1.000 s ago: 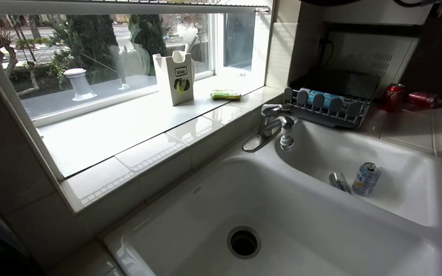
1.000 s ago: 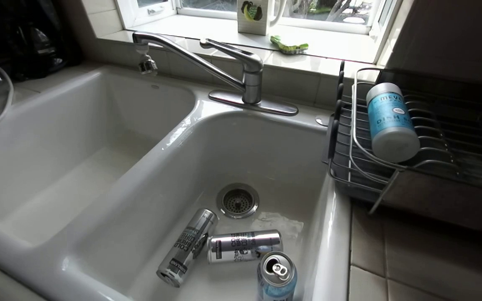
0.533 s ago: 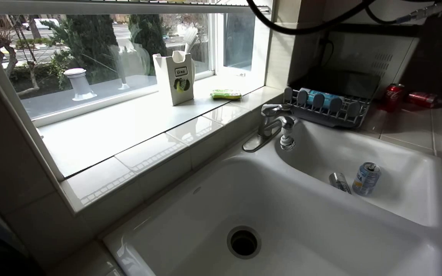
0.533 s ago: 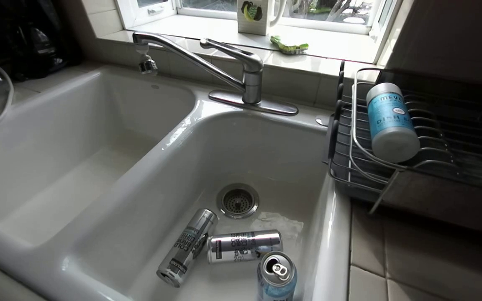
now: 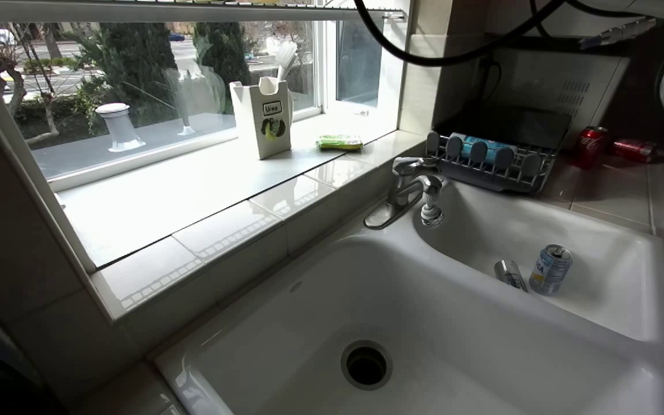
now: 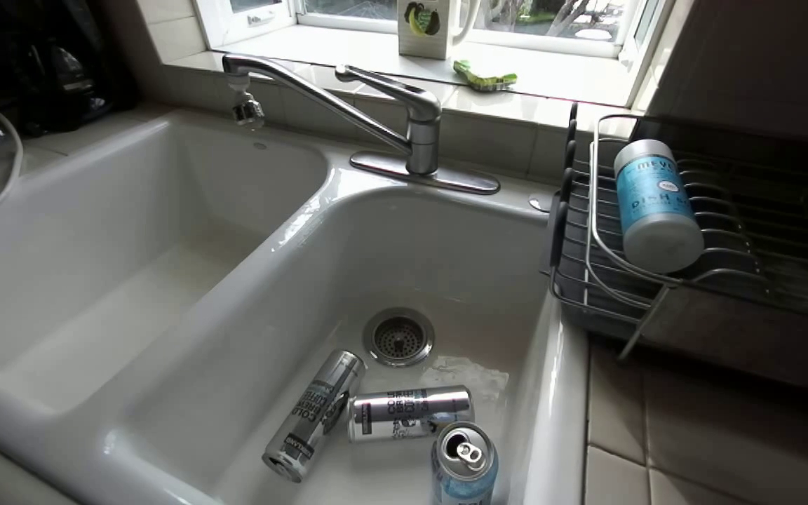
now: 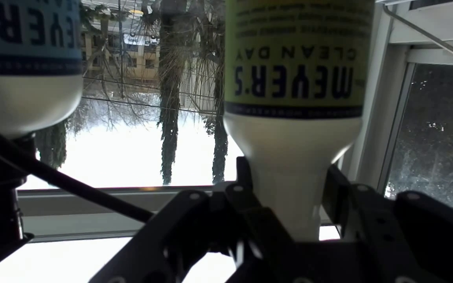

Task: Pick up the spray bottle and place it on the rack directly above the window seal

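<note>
That end effector point(image 7: 288, 177) pinches the yellow-green Meyer's spray bottle point(image 7: 295, 86) by its white neck, upright beside a blue Meyer's bottle point(image 7: 26, 68), presumably leaving the base free to settle on the wire rack point(image 5: 338, 7); whether it touches, I can't tell.

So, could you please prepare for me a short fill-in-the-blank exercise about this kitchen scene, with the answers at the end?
1. In the wrist view, the text on the white plastic spray bottle with yellow-green label in the black gripper reads "MEYER'S CLEAN ____".
2. In an exterior view, ____ slim silver metal cans lie on their sides in the glossy white sink.
3. In an exterior view, one red aluminium can stands upright, while the other red can lies on its ____.

Missing words: DAY; two; side.
</note>
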Robot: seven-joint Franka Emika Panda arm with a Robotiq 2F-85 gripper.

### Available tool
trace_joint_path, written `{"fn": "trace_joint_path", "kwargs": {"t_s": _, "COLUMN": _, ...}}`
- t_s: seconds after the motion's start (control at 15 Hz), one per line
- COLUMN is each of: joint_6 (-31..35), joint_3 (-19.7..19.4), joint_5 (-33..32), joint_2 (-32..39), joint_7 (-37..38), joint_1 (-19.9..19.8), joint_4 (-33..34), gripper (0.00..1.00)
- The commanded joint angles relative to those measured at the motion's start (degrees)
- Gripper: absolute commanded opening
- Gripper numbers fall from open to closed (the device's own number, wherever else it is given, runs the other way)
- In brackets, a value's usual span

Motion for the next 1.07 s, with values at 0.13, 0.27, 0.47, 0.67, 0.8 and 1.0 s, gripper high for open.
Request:
{"fn": "trace_joint_path", "kwargs": {"t_s": 0.13, "joint_6": -2.1, "joint_3": -0.7, "joint_5": -0.2, "joint_2": 2.1, "joint_7": 1.2, "joint_1": 0.8, "joint_4": 4.3, "gripper": 0.77}}
{"fn": "trace_joint_path", "kwargs": {"t_s": 0.27, "joint_6": -2.4, "joint_3": -0.8, "joint_5": -0.1, "joint_2": 1.9, "joint_7": 1.4, "joint_1": 0.9, "joint_4": 4.3, "gripper": 0.92}}
{"fn": "trace_joint_path", "kwargs": {"t_s": 0.47, "joint_6": -2.9, "joint_3": -1.2, "joint_5": -0.3, "joint_2": 1.5, "joint_7": 2.1, "joint_1": 1.2, "joint_4": 4.1, "gripper": 1.00}}
{"fn": "trace_joint_path", "kwargs": {"t_s": 0.67, "joint_6": -4.6, "joint_3": -2.3, "joint_5": -0.6, "joint_2": 1.1, "joint_7": 4.3, "joint_1": 1.6, "joint_4": 3.7, "gripper": 1.00}}
{"fn": "trace_joint_path", "kwargs": {"t_s": 0.8, "joint_6": -5.9, "joint_3": -3.6, "joint_5": -0.9, "joint_2": 0.9, "joint_7": 6.2, "joint_1": 2.0, "joint_4": 3.4, "gripper": 1.00}}
{"fn": "trace_joint_path", "kwargs": {"t_s": 1.0, "joint_6": -6.4, "joint_3": -4.9, "joint_5": -1.0, "joint_2": 0.7, "joint_7": 7.6, "joint_1": 2.8, "joint_4": 3.3, "gripper": 1.00}}
